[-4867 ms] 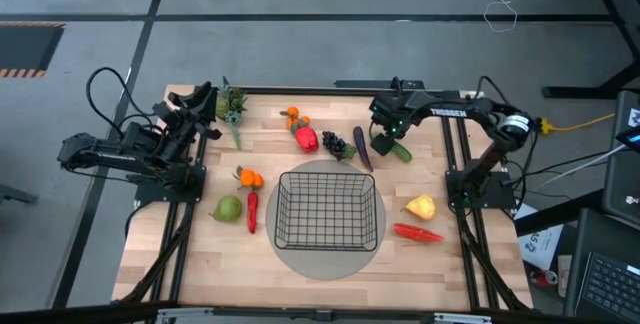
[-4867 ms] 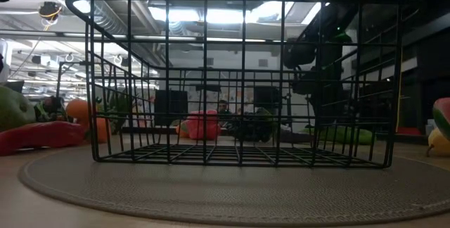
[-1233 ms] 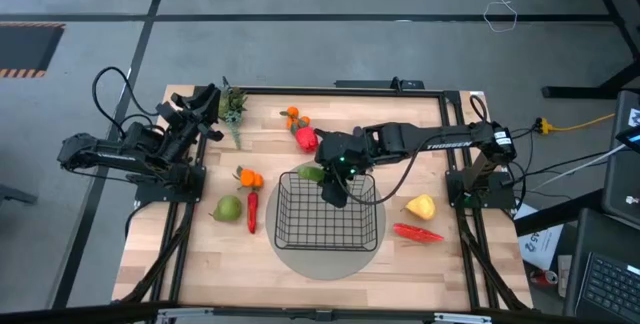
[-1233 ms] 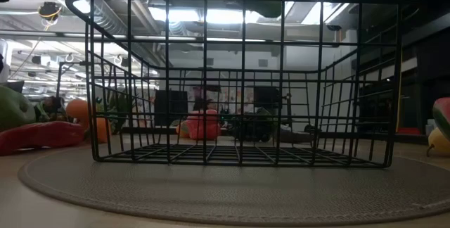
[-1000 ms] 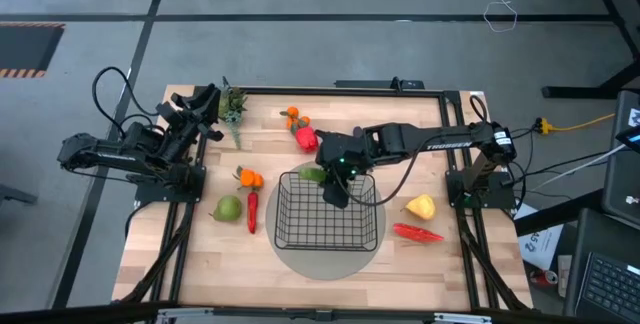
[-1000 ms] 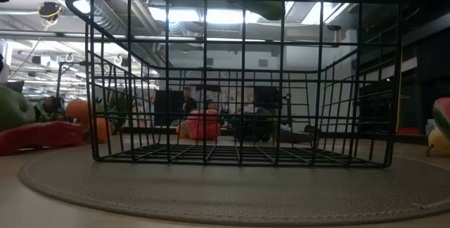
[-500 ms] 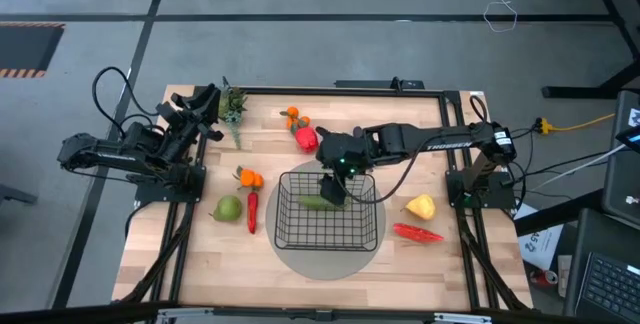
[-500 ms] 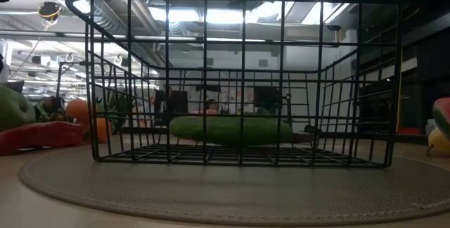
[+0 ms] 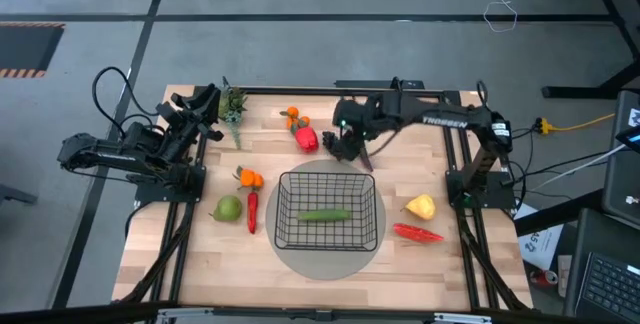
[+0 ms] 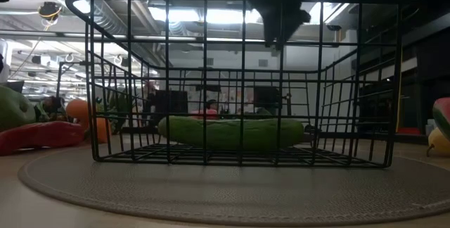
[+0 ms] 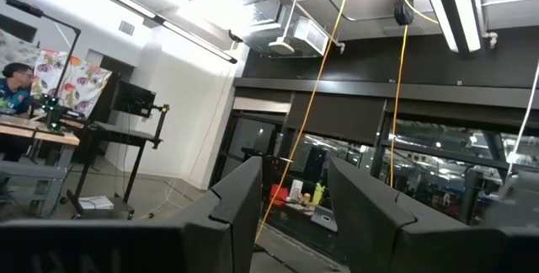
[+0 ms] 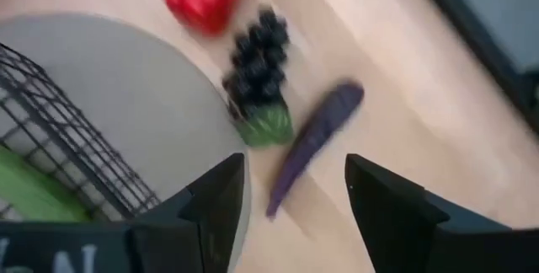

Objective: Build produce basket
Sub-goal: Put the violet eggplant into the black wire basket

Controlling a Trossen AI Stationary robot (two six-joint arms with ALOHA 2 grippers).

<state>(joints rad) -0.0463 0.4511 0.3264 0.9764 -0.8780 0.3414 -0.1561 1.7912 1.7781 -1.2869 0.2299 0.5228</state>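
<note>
The black wire basket (image 9: pixel 285 226) sits on a grey round mat, and the green cucumber (image 9: pixel 325 214) lies flat on the basket floor, also plain in the low view (image 10: pixel 232 131). My right gripper (image 9: pixel 347 136) hovers open near the table's far edge; in its wrist view (image 12: pixel 293 168) the dark grapes (image 12: pixel 257 75) and the purple eggplant (image 12: pixel 316 142) lie on the wood just beyond the fingers, untouched. My left gripper (image 9: pixel 207 104) waits open at the table's far left corner, and its wrist view (image 11: pixel 290 193) shows only the room.
A red pepper (image 9: pixel 306 139) and small oranges (image 9: pixel 292 117) lie far of the basket. Left of it are an orange piece (image 9: pixel 249 176), a green fruit (image 9: pixel 228 207) and a red chili (image 9: pixel 252 211). Right of it are a yellow fruit (image 9: pixel 421 206) and another chili (image 9: pixel 417 232). A leafy sprig (image 9: pixel 232 109) lies by the left gripper.
My right gripper held the cucumber above the basket's far side and let it go. The cucumber fell and now lies flat on the basket floor. The gripper then drew back toward the table's far edge, to above the grapes and eggplant.
</note>
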